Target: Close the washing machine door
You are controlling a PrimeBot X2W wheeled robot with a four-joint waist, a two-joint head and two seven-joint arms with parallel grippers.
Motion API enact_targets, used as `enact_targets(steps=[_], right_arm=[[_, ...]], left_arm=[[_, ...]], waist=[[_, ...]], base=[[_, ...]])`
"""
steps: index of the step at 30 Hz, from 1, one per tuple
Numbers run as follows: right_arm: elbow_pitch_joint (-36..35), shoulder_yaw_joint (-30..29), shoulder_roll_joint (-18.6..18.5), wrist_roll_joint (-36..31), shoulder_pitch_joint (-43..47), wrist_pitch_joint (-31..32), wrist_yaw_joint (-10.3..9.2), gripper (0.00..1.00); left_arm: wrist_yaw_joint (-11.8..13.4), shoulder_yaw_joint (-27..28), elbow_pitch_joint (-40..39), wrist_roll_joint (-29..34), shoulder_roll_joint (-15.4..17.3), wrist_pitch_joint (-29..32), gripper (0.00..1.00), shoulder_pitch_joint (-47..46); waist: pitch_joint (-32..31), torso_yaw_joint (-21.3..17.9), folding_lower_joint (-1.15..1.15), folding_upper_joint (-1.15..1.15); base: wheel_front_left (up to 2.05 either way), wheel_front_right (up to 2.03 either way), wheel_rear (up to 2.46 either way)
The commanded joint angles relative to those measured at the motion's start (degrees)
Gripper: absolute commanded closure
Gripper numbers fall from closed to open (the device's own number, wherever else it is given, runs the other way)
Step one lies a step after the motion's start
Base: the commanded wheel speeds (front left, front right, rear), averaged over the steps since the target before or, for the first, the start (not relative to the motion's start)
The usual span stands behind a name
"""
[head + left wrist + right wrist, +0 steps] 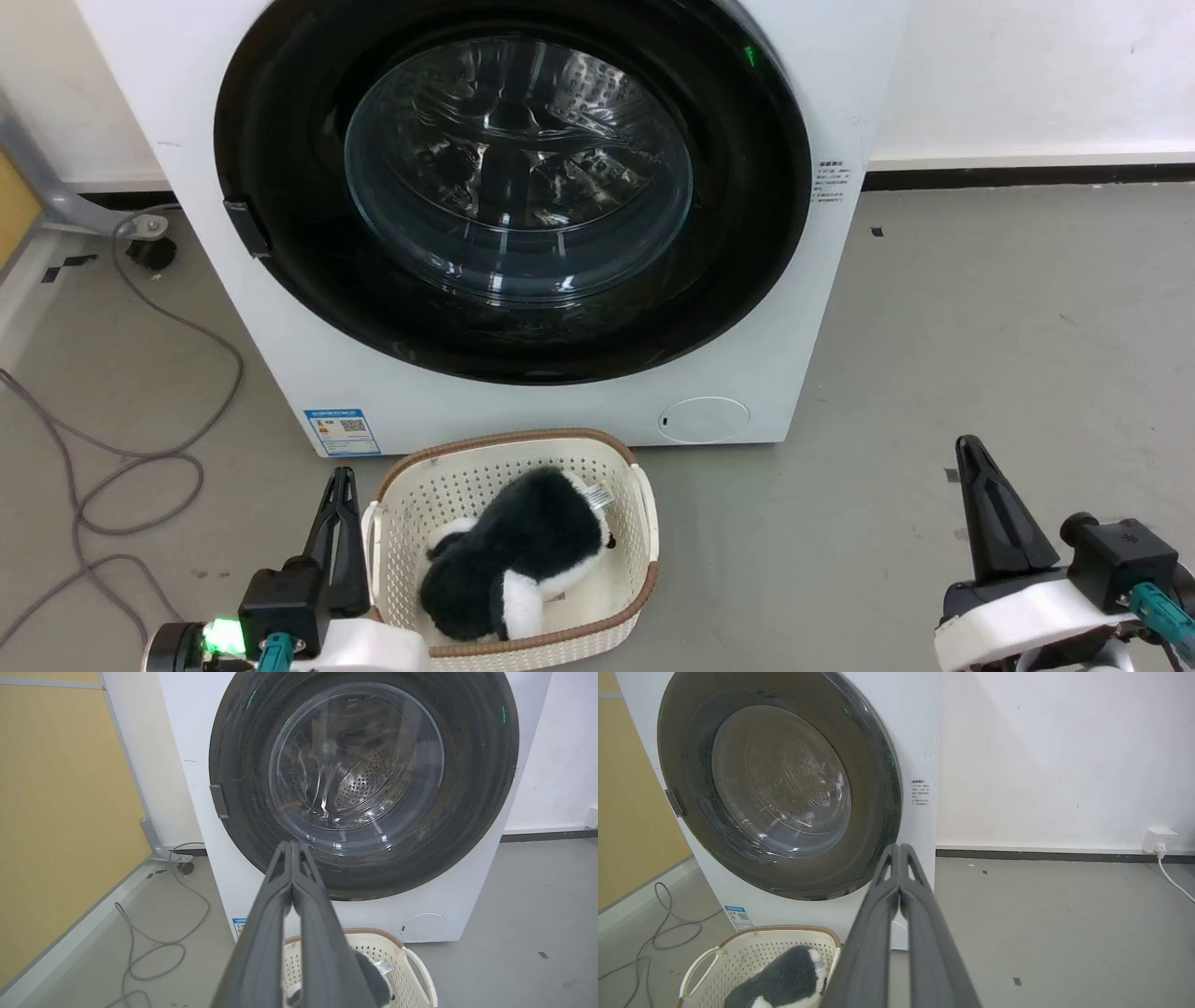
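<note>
Sitting seemingly flush in the front of the washing machine (pixel 560 411), the washing machine door (pixel 747 233) looks heavy, rigid, glossy-slick, its glass fragile; a flat push on the black rim suits it. Left hand (pixel 343 474) and right hand (pixel 967 444) hang low, fingers pressed together, holding nothing

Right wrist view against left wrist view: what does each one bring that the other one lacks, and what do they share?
Right wrist view: a wall socket with a white cable, a text sticker on the washing machine, and the right end effector, shut. Left wrist view: the small round flap in full, and the left end effector, shut. Both: the washing machine door, seemingly flush against the front, the cream basket and the plush toy.
</note>
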Motion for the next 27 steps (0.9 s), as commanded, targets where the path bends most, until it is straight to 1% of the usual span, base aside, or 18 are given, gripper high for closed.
enact_targets(steps=[1,27], right_arm=[[-0.6,0.2,0.0,-0.3,0.3,0.3,-0.01,1.0],[-2.5,0.9,0.1,-1.5,0.9,3.5,-0.02,1.0]], left_arm=[[-0.3,0.3,-0.3,0.3,-0.1,0.4,1.0,-0.2],[-2.4,1.3,-1.0,0.7,-0.6,3.5,1.0,-0.6]], waist=[[0.0,0.0,0.0,0.0],[0.0,0.9,0.0,0.0]], base=[[0.0,0.0,0.0],[0.0,0.0,0.0]])
